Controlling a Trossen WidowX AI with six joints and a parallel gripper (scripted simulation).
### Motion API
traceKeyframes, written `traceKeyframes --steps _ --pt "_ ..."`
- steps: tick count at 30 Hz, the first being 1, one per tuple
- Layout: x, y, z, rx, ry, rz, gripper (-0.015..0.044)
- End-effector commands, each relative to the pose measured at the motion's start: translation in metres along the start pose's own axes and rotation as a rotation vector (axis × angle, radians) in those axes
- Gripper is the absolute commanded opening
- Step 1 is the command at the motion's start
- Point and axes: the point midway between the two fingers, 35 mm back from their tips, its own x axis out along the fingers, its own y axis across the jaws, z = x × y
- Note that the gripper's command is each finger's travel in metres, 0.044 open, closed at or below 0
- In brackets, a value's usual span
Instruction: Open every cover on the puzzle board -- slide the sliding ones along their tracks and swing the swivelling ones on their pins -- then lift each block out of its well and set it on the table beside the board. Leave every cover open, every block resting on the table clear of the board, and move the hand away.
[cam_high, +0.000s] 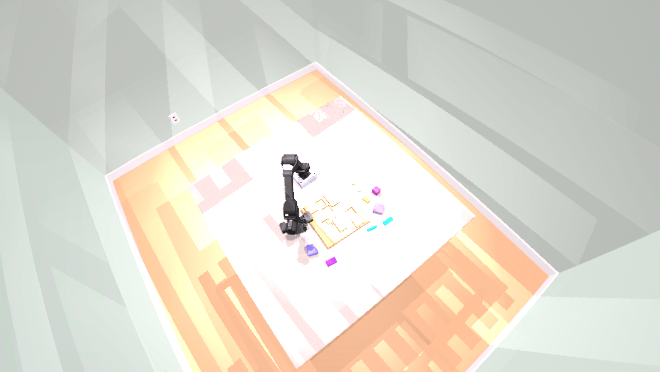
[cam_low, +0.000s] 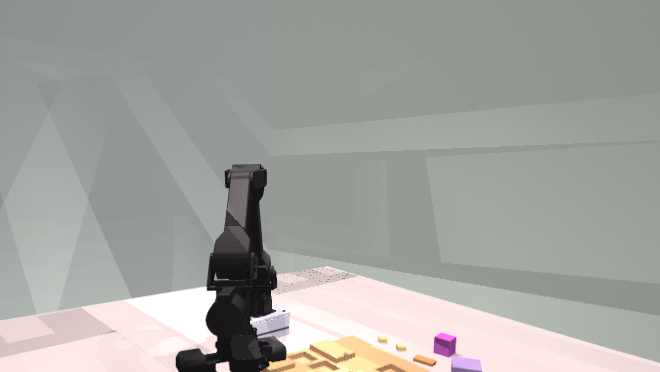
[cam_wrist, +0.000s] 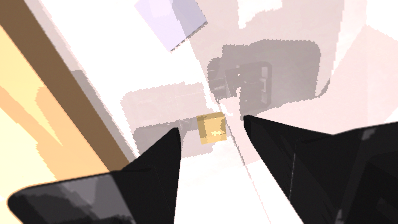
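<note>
Gripper (cam_wrist: 210, 137): your jaws stand about half open, holding nothing.
Small tan block (cam_wrist: 211, 129): lies on the table between your fingertips, untouched.
Board (cam_high: 336, 220): mid-table, just beside your arm (cam_high: 289, 195).

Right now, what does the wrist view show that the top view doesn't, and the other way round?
Wrist only: a small tan block lying on the table between the open claw fingers, apparently released.
Top only: the whole puzzle board, the magenta block, two cyan pieces beyond the board, and another magenta block.
Both: the lavender block and the board's edge.
</note>
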Motion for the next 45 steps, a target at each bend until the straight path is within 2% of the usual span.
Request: traceKeyframes --steps 1,5,30,33,45 --pt "0.0 0.0 0.0 0.0 0.0 0.0 0.0342" --pt "-0.002 0.0 0.0 0.0 0.0 0.0 0.044" --pt "-0.077 0.001 -0.001 -0.006 0.006 0.001 0.044" --pt "-0.077 0.008 0.003 -0.09 0.006 0.002 0.0361" --pt "-0.077 0.072 0.031 -0.776 -0.001 0.008 0.0046"
